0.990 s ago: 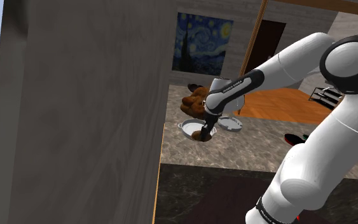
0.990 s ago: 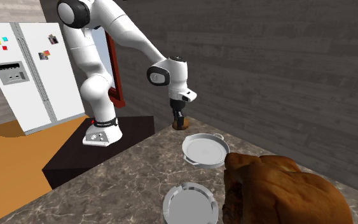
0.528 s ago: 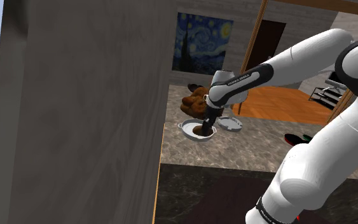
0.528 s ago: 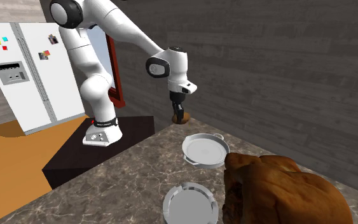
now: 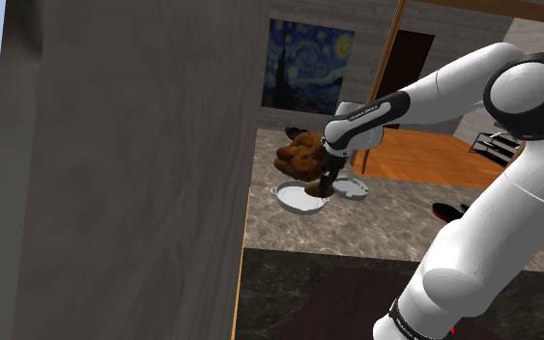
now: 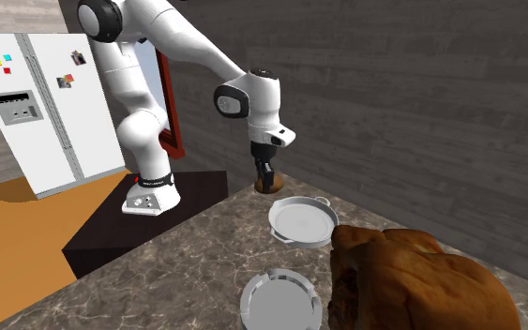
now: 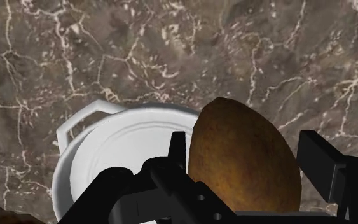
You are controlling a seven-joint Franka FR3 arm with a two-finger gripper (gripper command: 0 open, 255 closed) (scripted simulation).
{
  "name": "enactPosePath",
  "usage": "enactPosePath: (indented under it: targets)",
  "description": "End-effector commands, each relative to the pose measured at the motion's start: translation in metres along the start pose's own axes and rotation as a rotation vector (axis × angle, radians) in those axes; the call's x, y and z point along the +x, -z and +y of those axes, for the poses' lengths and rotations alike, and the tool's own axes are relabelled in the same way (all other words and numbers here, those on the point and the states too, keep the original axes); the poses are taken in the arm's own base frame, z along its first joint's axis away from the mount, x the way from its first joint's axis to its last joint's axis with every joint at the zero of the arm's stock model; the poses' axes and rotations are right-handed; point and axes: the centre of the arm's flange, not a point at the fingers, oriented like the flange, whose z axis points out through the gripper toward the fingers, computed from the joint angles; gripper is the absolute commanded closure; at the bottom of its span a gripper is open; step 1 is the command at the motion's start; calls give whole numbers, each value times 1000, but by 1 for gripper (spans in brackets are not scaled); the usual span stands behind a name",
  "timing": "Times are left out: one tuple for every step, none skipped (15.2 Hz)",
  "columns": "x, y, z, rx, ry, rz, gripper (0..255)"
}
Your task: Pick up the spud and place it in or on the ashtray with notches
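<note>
We had the gripper clamped on the potato, hanging mid-frame in the second exterior view; the notched ashtray sat at bottom centre, in front of the handled dish

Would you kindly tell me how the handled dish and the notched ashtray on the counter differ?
Rim: the handled dish has a smooth rim with two small lugs; the notched ashtray has a rim cut by notches. Place: the dish lies near the gripper holding the potato; the ashtray lies farther off, beside the brown roast. Both are round, pale grey and empty.
</note>
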Motion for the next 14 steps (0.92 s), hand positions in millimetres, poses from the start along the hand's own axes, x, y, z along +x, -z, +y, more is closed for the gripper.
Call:
enactPosePath:
  targets:
    - [-6, 2, 28, -1, 2, 0, 255]
    - [-9, 3, 41, -1, 2, 0, 255]
    - [-11, 4, 54, -1, 2, 0, 255]
    - [-13, 5, 67, -1, 2, 0, 255]
    - [-16, 6, 80, -1, 2, 0, 255]
    - [-18, 7, 93, -1, 2, 0, 255]
    - [-20, 7, 105, -1, 2, 0, 255]
    - [-23, 8, 118, -1, 2, 0, 255]
    - [-25, 9, 131, -1, 2, 0, 255]
    - [-28, 10, 144, -1, 2, 0, 255]
    - [-30, 11, 157, -1, 2, 0, 255]
    - [-32, 12, 170, -1, 2, 0, 255]
    - [-35, 13, 183, -1, 2, 0, 255]
    - [-37, 14, 196, -1, 2, 0, 255]
